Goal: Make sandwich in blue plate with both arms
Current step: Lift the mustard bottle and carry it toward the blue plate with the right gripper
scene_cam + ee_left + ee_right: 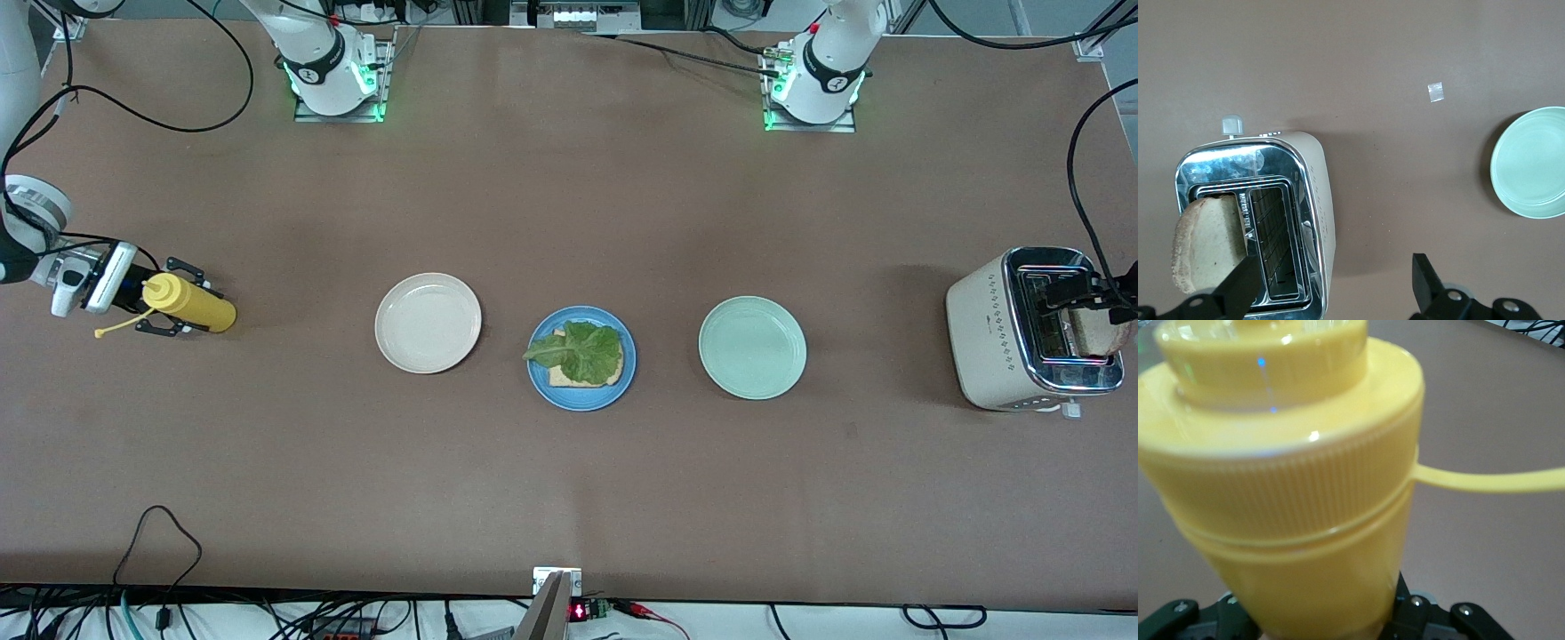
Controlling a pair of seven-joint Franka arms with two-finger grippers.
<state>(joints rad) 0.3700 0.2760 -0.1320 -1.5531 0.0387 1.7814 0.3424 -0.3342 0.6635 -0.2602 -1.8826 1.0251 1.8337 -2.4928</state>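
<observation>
The blue plate [539,374] lies mid-table and holds one toasted slice [566,378] with a green lettuce leaf [582,349] on top. A second slice [1101,331] stands in a slot of the cream toaster [985,331] at the left arm's end. It also shows in the left wrist view [1205,248]. My left gripper [1085,298] hovers over the toaster [1317,200], open [1335,270]. One finger [1238,288] is beside the slice and the slice is outside the jaws. My right gripper [190,307] is shut on a yellow squeeze bottle [212,311] at the right arm's end. The bottle fills the right wrist view [1298,520].
A cream-white plate [428,323] lies beside the blue plate toward the right arm's end. A pale green plate [752,348] lies toward the left arm's end and shows in the left wrist view [1533,163]. Cables hang along the table's near edge.
</observation>
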